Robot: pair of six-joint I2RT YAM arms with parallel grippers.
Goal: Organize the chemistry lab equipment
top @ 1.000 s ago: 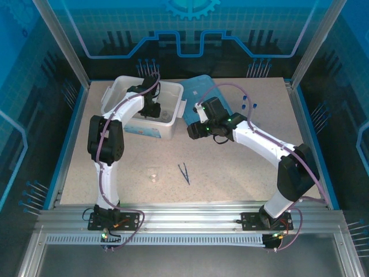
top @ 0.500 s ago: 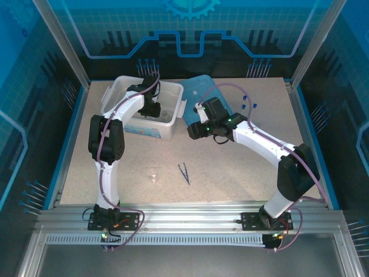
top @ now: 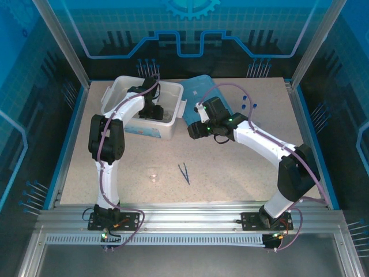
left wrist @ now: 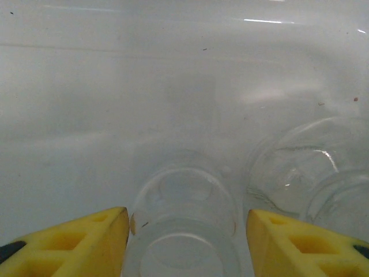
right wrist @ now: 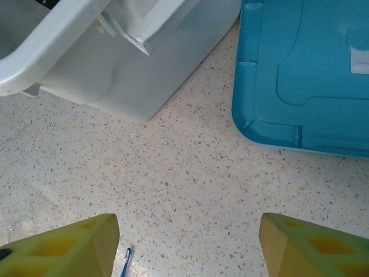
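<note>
A crooked lift-out could make a finger clip the small glass beaker (left wrist: 184, 213) and knock it into the glass vessel (left wrist: 300, 167) close beside it in the white bin (left wrist: 115, 86). The left gripper (left wrist: 187, 242) reaches down into the bin, jaws parted either side of the beaker, not squeezing it. The right gripper (right wrist: 187, 242) hovers spread and empty over the table (right wrist: 190, 173) beside the light-blue lid (right wrist: 311, 69).

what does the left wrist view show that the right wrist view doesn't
Left wrist: the inside of the white bin, with a clear beaker between the yellow fingers of the open left gripper, and more glassware to its right. Right wrist: the bin's outer wall, the light-blue lid, the speckled table and a tip of the blue tweezers near the open right gripper. Both: the bin and a pair of yellow fingers.
</note>
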